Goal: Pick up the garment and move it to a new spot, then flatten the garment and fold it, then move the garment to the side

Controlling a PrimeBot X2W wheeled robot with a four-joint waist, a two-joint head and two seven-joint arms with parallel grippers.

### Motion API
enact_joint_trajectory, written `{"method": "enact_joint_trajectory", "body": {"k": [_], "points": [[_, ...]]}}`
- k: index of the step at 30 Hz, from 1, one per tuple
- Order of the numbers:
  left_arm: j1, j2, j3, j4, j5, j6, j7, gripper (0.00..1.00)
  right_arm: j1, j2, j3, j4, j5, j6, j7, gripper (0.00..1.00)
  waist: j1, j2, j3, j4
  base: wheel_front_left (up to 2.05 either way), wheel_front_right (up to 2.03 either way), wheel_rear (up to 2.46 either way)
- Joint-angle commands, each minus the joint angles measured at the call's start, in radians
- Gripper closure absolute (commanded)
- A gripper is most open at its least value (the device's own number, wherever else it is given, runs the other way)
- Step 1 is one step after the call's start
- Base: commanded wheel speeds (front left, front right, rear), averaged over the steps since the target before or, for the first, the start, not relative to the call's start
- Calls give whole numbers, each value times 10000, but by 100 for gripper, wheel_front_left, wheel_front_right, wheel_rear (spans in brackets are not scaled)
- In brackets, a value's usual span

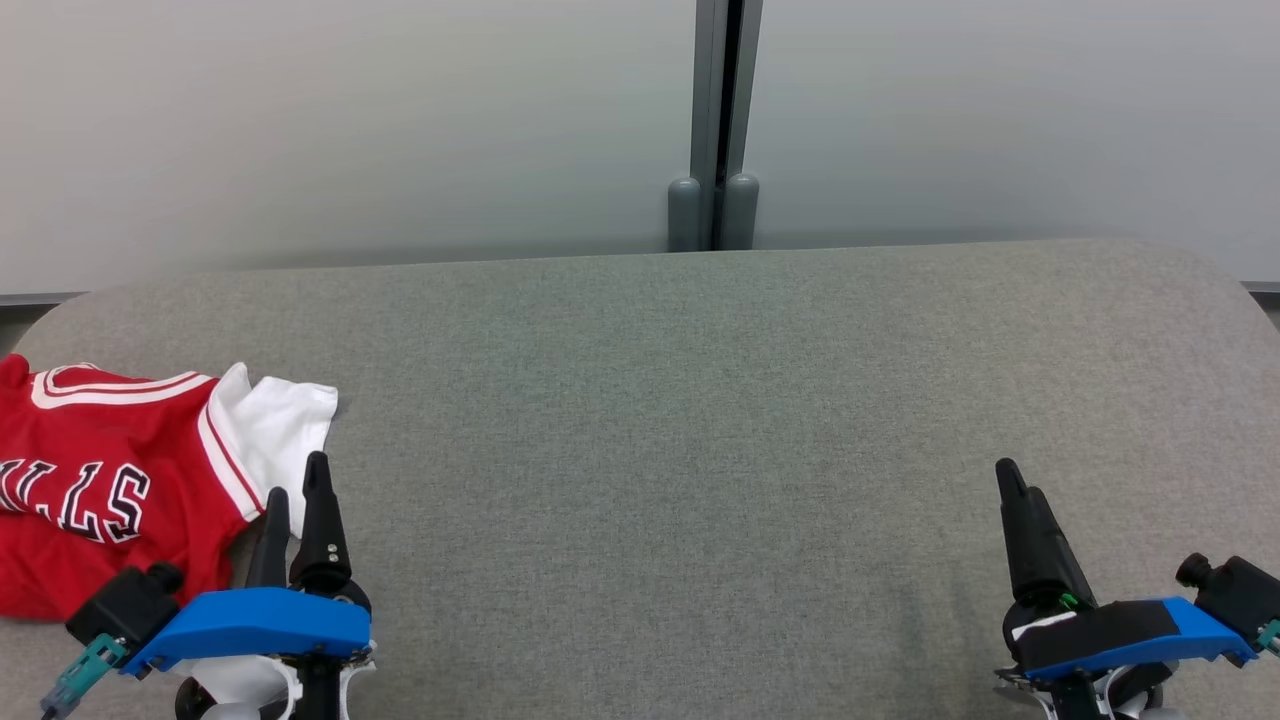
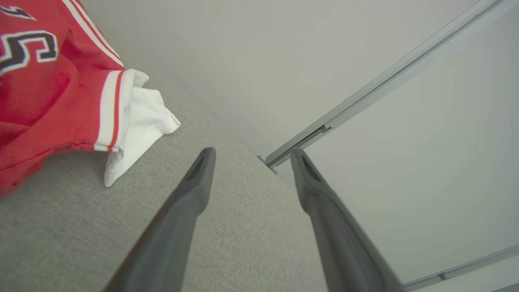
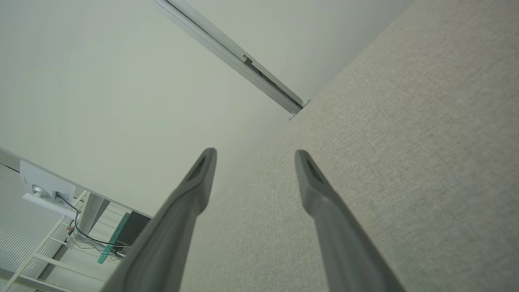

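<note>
- The red garment [image 1: 110, 480], a jersey with a white sleeve, is lying crumpled at the far left of the grey fabric table [image 1: 700, 450].
- The left gripper [image 1: 297, 478] is hovering just beside that white sleeve, jaws standing wide and gripping nothing.
- Over on the right, the right gripper [image 3: 255, 154] is hanging well apart from the garment, jaws wide and empty too.

The garment [image 1: 100, 480] runs off the left edge of the head view, cutting its black lettering short (the left wrist view crops it at top and left too). The left hand [image 1: 297, 475] covers part of its near edge. One finger of the right hand [image 1: 1010, 478] hides the other there. The desk [image 1: 700, 450] is cropped at the left, and the cables [image 3: 81, 234] are too small to make out
</note>
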Motion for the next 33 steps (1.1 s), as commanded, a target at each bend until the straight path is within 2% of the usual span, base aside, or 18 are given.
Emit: {"method": "enact_joint_trajectory", "body": {"k": [1,18,33], "points": [[-241,62,-8,-45,410,36,-102,0,-232,-75,28,-109,-391,26,-102,0,0,-1,5,2,0,0,0],[-388,89,-270,464,2732,174,-614,0,-285,-91,173,29,-2541,28,-616,0,-1,-1,61,16,0,0,0],[-455,123,-420,896,4265,347,-984,0,-309,-103,248,268,-4062,31,-990,0,-1,-1,79,44,0,0,0]]}}
